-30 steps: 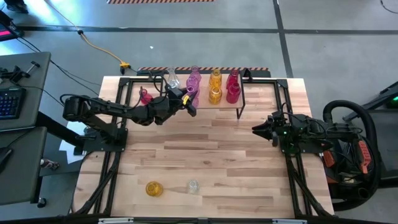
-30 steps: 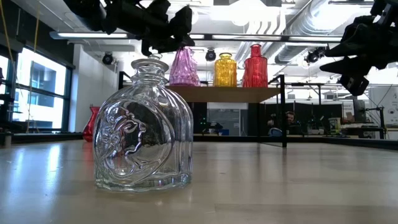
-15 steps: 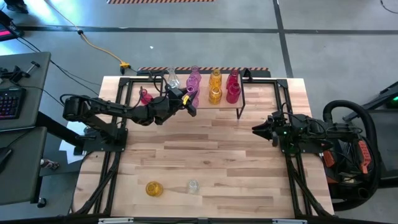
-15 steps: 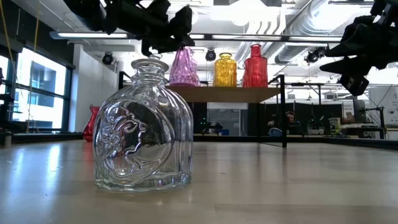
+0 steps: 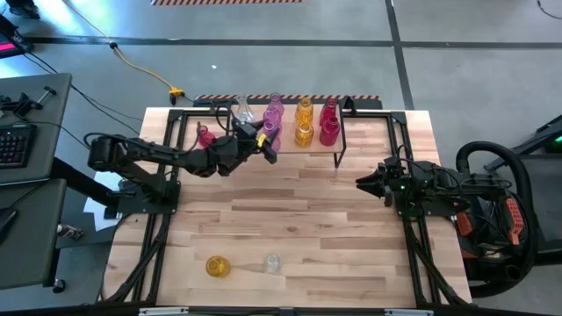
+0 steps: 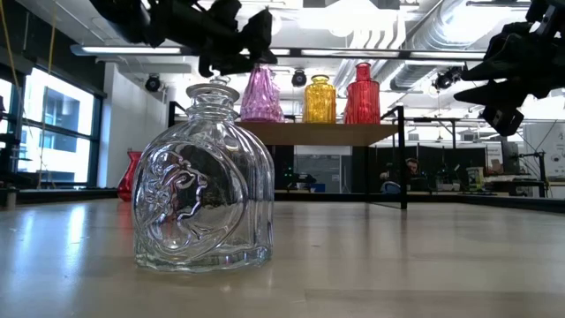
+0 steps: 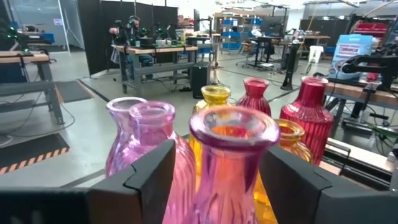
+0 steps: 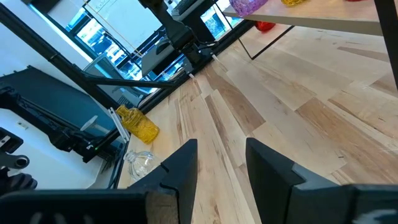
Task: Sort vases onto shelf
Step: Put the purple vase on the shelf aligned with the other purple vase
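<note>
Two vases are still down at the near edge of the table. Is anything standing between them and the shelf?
Nothing visible. The amber vase and clear vase have bare tabletop up to the shelf. The left gripper is at the shelf's front; the right gripper waits aside.

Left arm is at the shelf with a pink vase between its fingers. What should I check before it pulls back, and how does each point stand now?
1. Left end effector open around the pink vase: ok.
2. Vase resting on the shelf: cannot tell.
3. Fingers clear of the glass: cannot tell.
4. Neighbouring pink vase upright: ok.
5. Right end effector away from shelf: ok.
</note>
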Robot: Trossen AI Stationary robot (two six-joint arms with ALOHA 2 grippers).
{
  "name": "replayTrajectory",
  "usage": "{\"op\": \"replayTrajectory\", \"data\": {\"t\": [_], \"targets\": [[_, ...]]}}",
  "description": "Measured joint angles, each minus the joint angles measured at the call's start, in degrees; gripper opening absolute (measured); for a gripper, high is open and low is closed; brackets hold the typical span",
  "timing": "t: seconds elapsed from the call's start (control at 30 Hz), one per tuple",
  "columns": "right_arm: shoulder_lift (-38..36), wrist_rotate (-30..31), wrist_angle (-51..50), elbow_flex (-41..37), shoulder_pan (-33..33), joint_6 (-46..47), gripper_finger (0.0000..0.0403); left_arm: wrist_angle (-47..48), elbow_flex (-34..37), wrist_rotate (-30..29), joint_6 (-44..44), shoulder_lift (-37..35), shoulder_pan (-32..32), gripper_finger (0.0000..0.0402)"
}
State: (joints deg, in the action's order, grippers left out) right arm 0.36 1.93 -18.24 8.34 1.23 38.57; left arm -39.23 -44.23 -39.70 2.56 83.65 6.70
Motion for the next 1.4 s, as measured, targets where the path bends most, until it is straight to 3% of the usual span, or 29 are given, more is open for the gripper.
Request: {"op": "replayTrajectory", "data": {"t": [1.4], "targets": [[0.0,0.0,0.0,0.0,-0.02,-0.02,0.0117,-2.77,-3.1,1.64,-5.42,-1.33,0.02,0.0218]]}}
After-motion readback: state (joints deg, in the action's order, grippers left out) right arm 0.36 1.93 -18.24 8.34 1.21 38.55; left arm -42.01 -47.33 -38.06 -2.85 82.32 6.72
